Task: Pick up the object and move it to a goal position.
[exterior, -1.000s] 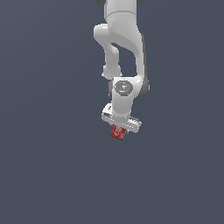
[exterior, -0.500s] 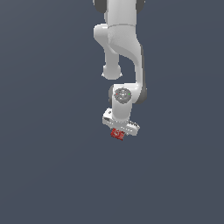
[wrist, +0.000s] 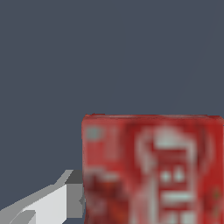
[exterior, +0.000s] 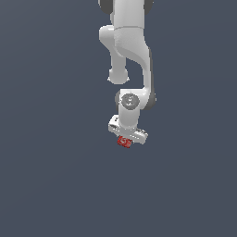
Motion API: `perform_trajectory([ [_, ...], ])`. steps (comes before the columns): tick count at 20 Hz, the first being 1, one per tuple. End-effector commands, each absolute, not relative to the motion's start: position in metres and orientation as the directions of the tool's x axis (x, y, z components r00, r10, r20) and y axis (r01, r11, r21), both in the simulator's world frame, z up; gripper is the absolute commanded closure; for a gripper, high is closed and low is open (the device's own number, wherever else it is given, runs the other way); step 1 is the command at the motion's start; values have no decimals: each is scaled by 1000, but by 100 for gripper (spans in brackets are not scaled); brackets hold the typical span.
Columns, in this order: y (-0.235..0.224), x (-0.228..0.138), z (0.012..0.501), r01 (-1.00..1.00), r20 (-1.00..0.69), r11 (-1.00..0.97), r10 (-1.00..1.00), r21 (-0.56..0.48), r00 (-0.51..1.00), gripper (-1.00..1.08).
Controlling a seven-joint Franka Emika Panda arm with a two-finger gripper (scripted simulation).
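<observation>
The small flat red box with white lettering sits under the white gripper near the middle of the exterior view. In the wrist view the red box fills much of the picture, very close to the camera, with one white finger pressed against its side. The other finger is out of that picture. The gripper is shut on the box. The white arm hangs down from the upper edge of the exterior view.
A plain dark grey surface fills the exterior view all around the arm. No other objects or edges show.
The arm and gripper have shifted a little lower, with the red box staying under the gripper.
</observation>
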State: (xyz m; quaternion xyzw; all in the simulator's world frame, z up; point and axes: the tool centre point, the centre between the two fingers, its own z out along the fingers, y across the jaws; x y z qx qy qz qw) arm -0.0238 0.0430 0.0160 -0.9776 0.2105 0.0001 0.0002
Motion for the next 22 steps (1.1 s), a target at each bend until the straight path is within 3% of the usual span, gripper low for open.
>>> perform_trajectory([
  [1,42,-24,15,-413,0,-911,-413,0,911,108],
  [12,40,-29,40,-410,0,-912,-410,-1,912,108],
  [22,28,-44,113,-412,0,-911,-412,-2,911,108],
])
